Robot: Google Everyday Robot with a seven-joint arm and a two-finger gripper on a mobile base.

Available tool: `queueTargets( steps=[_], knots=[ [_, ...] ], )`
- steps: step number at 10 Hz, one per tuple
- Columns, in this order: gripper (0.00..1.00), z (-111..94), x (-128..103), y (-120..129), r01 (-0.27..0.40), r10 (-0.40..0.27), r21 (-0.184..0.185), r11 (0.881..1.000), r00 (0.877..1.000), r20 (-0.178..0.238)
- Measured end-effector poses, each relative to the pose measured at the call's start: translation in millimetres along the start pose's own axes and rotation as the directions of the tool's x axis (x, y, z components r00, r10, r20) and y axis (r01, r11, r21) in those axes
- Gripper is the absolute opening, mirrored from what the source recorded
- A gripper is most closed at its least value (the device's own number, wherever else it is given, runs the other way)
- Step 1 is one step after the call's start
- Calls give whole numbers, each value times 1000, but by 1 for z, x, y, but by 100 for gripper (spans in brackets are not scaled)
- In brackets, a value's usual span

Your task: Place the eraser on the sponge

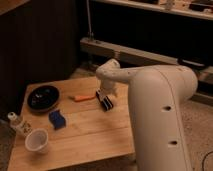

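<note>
Wooden table (95, 131), lower left of the frame. On it: black dish (43, 97) at upper left; orange stick (81, 97) just right of the dish; blue sponge (57, 119) left of centre; white cup (37, 141) and small bottle (17, 123) near the left edge. The gripper (104, 96) is over the table's upper right, at the striped eraser (107, 104); whether the eraser rests on the wood cannot be told.
</note>
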Motion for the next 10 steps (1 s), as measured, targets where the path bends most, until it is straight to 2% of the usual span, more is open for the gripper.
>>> queueTargets(
  steps=[3,5,10],
  knots=[
    [65,4,-12,11,54,-53,-45,998,999,10],
    [65,4,-16,21,75,-75,-57,996,997,8],
    [64,16,-9,32,86,-90,-86,993,995,-39]
  ],
)
